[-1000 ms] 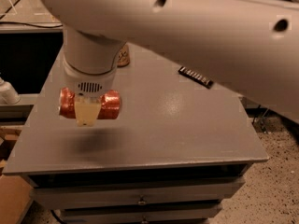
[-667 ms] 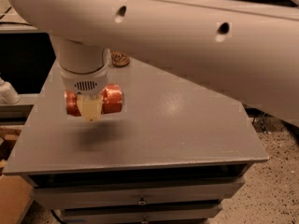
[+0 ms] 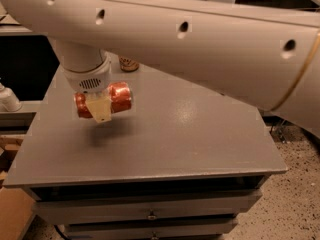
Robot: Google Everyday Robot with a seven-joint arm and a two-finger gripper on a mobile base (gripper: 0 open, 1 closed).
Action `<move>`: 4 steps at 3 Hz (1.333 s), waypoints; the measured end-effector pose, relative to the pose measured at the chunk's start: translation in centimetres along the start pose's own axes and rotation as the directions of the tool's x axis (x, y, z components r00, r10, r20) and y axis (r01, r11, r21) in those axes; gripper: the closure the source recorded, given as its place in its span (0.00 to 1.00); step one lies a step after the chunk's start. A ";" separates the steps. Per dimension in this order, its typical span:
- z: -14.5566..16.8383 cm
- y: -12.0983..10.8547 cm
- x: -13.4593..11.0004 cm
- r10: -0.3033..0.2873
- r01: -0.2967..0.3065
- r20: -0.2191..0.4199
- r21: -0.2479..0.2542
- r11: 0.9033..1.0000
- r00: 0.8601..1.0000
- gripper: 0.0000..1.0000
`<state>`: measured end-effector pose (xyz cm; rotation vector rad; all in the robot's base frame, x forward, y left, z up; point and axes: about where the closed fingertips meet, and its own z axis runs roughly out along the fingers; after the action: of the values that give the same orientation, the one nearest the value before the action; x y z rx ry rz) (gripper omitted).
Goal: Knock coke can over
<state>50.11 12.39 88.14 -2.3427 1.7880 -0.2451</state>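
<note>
**A:** What are we noting against the view from 0.7 s ago?

**B:** We are seeing the arm's big cream link (image 3: pixel 200 39) covering more of the upper view now. The gripper (image 3: pixel 101 107) is sitting slightly lower and a little further right. The can in it is turned a touch, so that its right end is showing larger. It is still off the table, as before.

**A:** How are we recording the end effector?

**B:** We are recording it as clamped on the coke can (image 3: pixel 121 96). One cream finger (image 3: pixel 100 109) is crossing the can's front, and the can is lying sideways in the grip, above the left part of the table (image 3: pixel 200 149). Its shadow (image 3: pixel 107 134) is falling on the top just below.

**A:** Materials and shapes?

**B:** We are reading the can as a glossy coppery-red metal cylinder; we cannot make out its lettering. The arm is showing smooth, rounded plastic with small round holes, and the wrist is carrying a slotted vent. The table top is flat, grey and faintly reflective, with drawers (image 3: pixel 150 209) underneath. A second can (image 3: pixel 129 64) is standing at the back edge, mostly hidden by the arm. The floor (image 3: pixel 300 184) is looking speckled.
</note>
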 end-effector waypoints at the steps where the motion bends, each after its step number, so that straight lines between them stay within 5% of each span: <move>1: 1.1 -1.0 0.5 -0.010 0.011 0.011 -0.028 1.000 1.000 1.00; 3: 1.0 -1.8 1.5 -0.002 0.018 0.160 -0.096 0.995 0.987 1.00; 4: 1.3 -1.5 0.9 0.017 0.031 0.283 -0.161 0.986 0.959 1.00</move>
<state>52.02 12.01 87.28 -2.3472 1.7161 0.2372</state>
